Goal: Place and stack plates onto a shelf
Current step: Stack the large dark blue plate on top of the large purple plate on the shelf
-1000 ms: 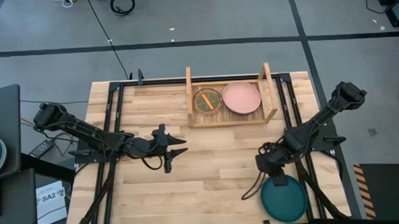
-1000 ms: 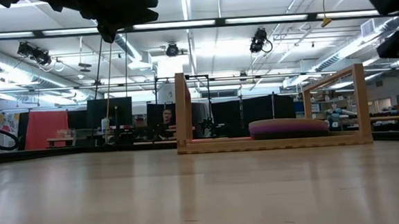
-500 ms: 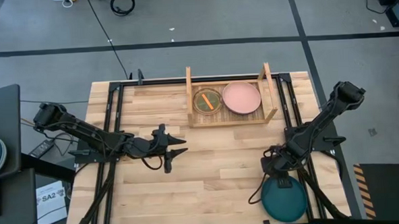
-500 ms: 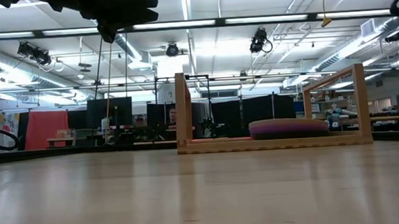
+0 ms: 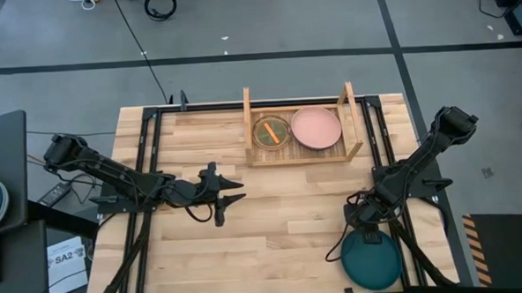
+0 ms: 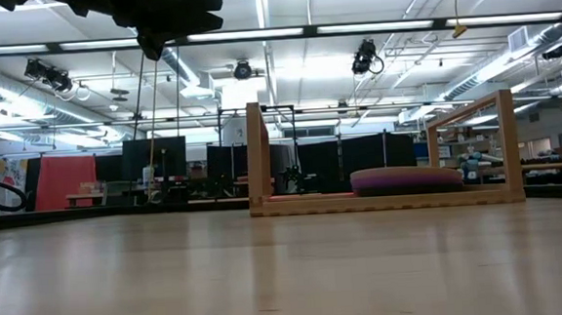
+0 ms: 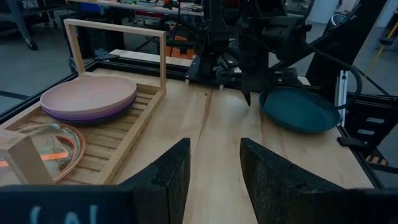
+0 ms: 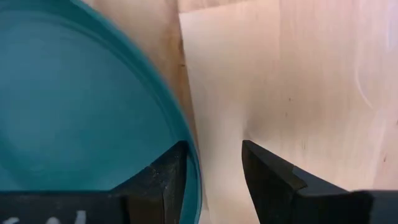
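Right gripper (image 8: 211,171), jaws apart and empty, straddles the round teal plastic plate's (image 5: 372,261) rim at the table's near right, apparently to pinch its edge; left gripper (image 5: 232,190) waits open mid-table

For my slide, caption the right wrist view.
Open right end effector straddling the rim of the teal plate on the table.
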You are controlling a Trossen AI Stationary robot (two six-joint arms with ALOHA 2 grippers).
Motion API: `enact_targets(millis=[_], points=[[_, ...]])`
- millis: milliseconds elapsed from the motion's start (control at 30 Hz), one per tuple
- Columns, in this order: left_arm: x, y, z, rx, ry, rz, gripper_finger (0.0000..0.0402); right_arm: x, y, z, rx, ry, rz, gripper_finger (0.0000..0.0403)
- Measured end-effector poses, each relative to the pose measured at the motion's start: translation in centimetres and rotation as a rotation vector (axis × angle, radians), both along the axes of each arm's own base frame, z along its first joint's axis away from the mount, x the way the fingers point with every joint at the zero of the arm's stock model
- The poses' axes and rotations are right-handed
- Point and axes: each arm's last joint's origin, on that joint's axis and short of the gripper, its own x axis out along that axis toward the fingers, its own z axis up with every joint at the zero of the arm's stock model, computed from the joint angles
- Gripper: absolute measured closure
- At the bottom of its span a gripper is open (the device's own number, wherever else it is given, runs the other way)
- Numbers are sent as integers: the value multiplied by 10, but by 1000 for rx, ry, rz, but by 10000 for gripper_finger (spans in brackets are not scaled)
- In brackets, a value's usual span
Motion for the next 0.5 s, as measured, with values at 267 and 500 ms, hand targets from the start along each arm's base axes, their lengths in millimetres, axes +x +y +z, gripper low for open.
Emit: enact_targets(millis=[267,500], points=[[0,0,0,0,0,-1,255,-1,-1,-2,-4,6,1,245],[0,0,0,0,0,0,255,2,2,-1,25,-41,43,283]])
